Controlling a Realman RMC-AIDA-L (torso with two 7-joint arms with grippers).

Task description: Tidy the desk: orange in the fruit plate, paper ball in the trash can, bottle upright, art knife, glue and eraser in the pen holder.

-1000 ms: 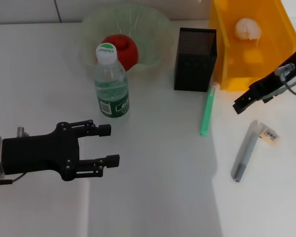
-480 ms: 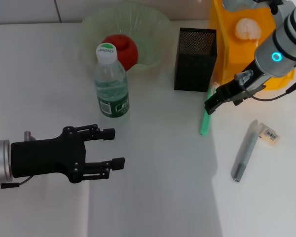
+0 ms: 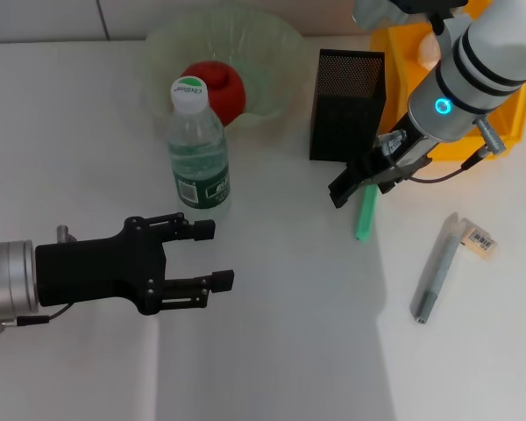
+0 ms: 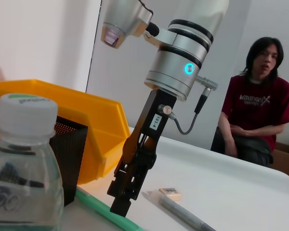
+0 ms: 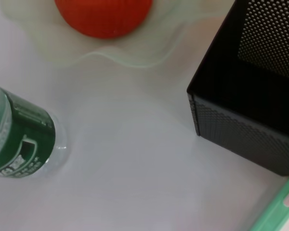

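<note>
Green art knife lies just beside right gripper, finger spread unclear

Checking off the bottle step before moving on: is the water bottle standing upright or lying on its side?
Upright. The water bottle stands on its base on the table, white cap on top, in front of the fruit plate.

A plain white desk top fills the frame, bearing a pale green ruffled plate and upright clear plastic bottle upper left, black mesh holder and yellow bin upper right, and a green knife-like stick, grey pen-shaped tube and what may be a small eraser right of centre.
</note>
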